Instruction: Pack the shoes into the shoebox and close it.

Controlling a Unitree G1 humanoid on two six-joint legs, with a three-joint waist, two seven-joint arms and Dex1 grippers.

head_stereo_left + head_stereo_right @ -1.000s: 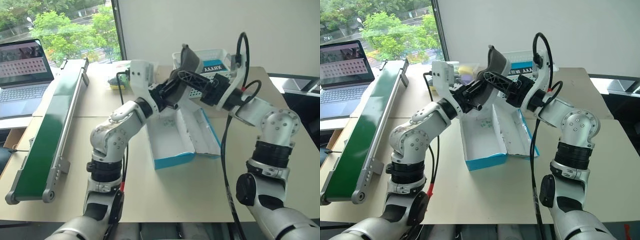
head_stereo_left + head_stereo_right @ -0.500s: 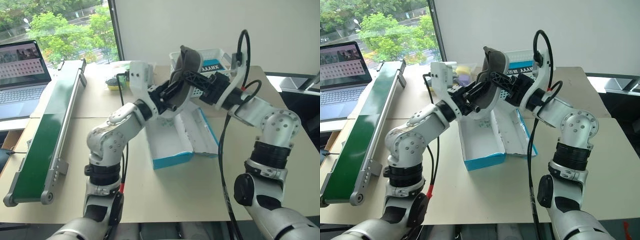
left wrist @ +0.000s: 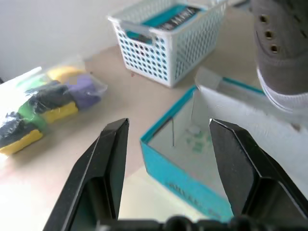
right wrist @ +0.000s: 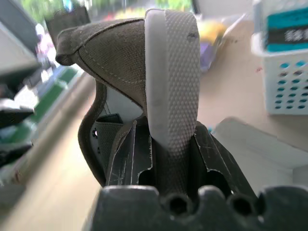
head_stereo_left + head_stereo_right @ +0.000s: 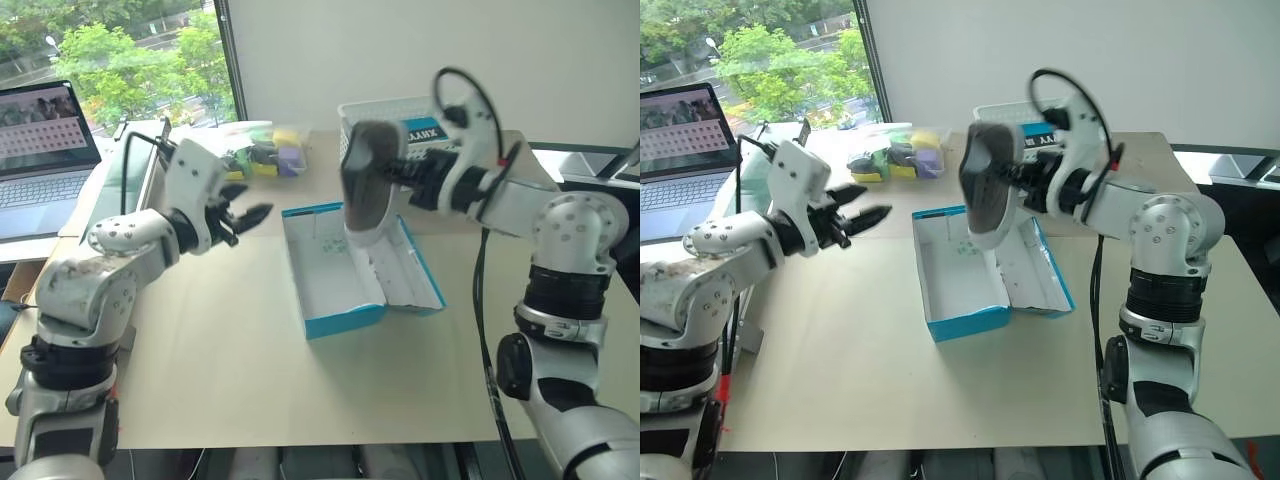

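Handover done: the left claw point(image 5: 252, 213) has released and pulled away; the right claw point(image 4: 166, 159) now grips the shoe point(image 5: 365, 180) over the shoebox point(image 5: 330, 322) below.

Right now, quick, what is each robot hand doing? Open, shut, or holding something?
Left gripper: open, holding nothing.
Right gripper: shut on the shoe, above the shoebox.
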